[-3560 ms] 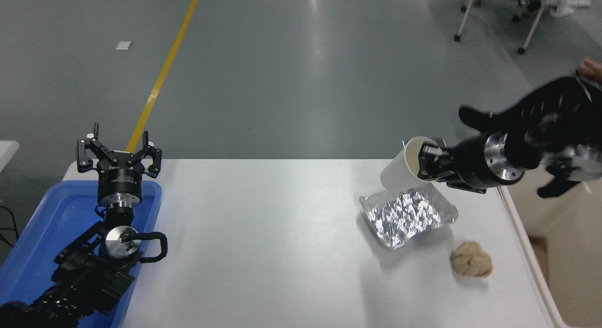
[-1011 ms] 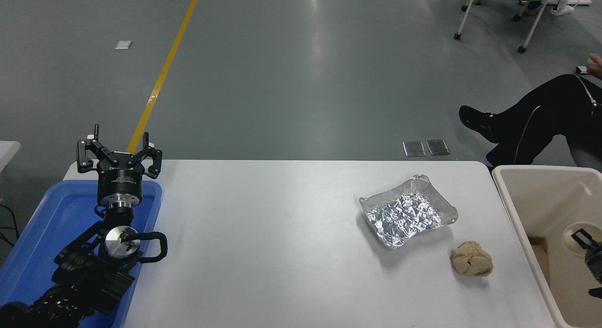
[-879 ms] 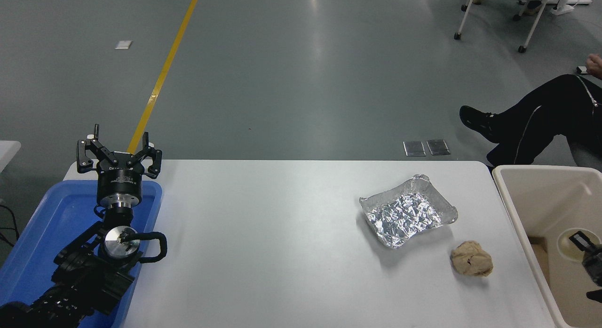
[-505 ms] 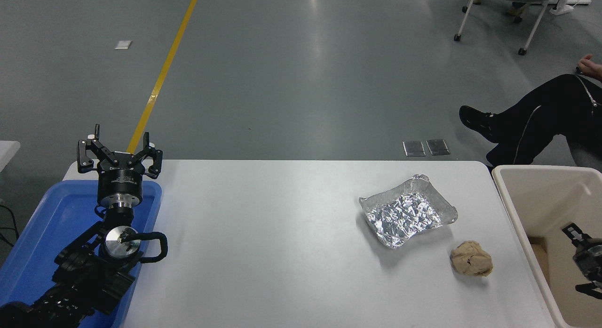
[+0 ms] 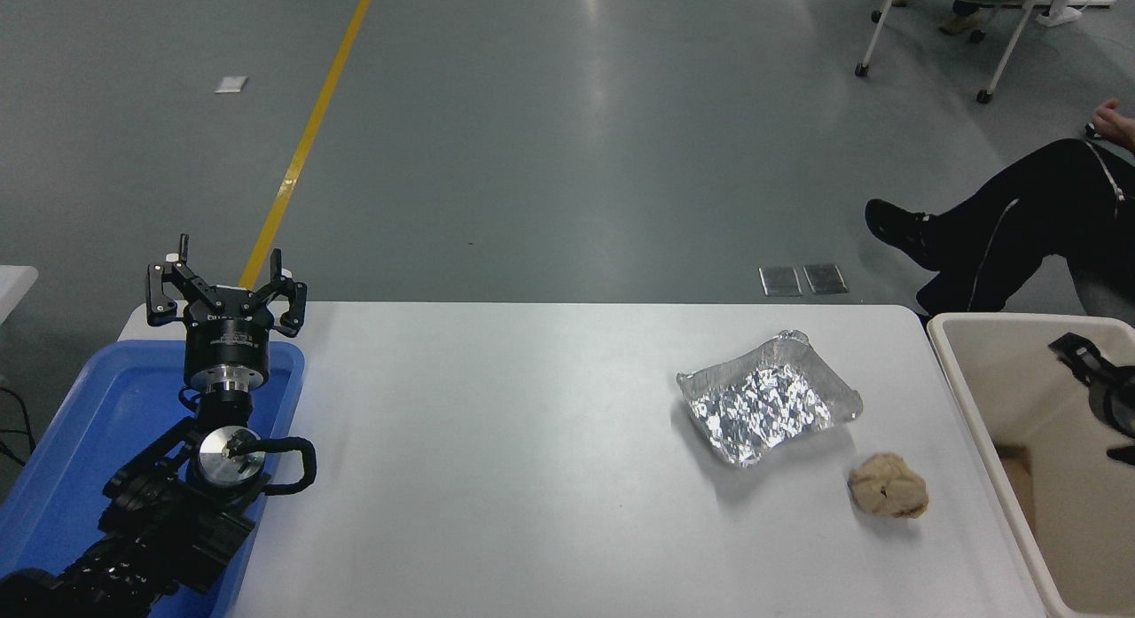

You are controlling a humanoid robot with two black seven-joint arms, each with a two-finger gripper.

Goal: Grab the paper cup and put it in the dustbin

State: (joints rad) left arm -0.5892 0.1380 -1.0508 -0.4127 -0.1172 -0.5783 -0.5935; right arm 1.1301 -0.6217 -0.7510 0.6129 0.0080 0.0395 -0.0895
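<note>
The beige dustbin (image 5: 974,403) stands against the table's right edge. My right gripper (image 5: 1096,400) comes in from the right edge and hangs over the bin's opening. Its fingers (image 5: 1071,347) are spread and nothing shows between them. The paper cup is not in view; the part of the bin's inside that I can see shows no cup. My left gripper (image 5: 225,282) is parked at the lower left, open and empty, above the far end of the blue tray (image 5: 106,396).
A square foil tray (image 5: 766,407) and a crumpled tan paper ball (image 5: 888,485) lie on the white table (image 5: 497,441) near its right side. A seated person's legs (image 5: 1002,237) are beyond the table's far right corner.
The right gripper carried the cup from above the foil tray down into the bin. The cup has since gone from view, and the empty gripper has risen toward the bin's far side.
</note>
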